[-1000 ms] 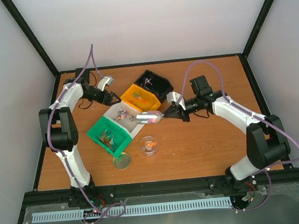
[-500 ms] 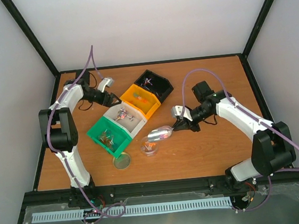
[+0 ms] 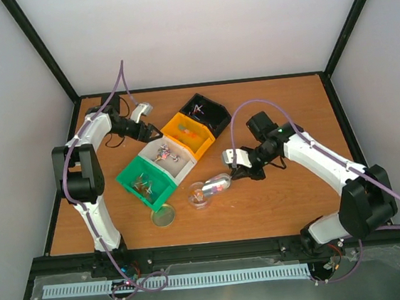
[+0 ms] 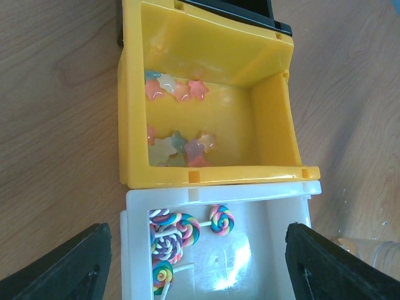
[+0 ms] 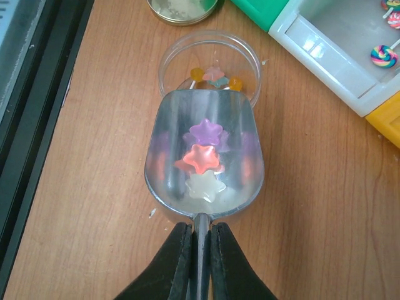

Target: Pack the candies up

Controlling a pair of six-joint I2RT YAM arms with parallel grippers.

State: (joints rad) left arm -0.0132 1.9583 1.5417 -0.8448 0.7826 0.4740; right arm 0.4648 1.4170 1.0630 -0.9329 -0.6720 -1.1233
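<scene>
In your left wrist view the white bin (image 4: 219,250) runs off the frame at 6 o'clock. In your right wrist view the gold lid (image 5: 183,9) is cut at 12, and the scoop (image 5: 203,156) handle disappears between the pinched fingers of the right gripper (image 5: 200,228). From above, the sweets (image 3: 163,152) are too small to sort.

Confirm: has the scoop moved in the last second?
Yes. The scoop left the white bin, coming toward the table's near side; its mouth is now at the clear jar.
</scene>
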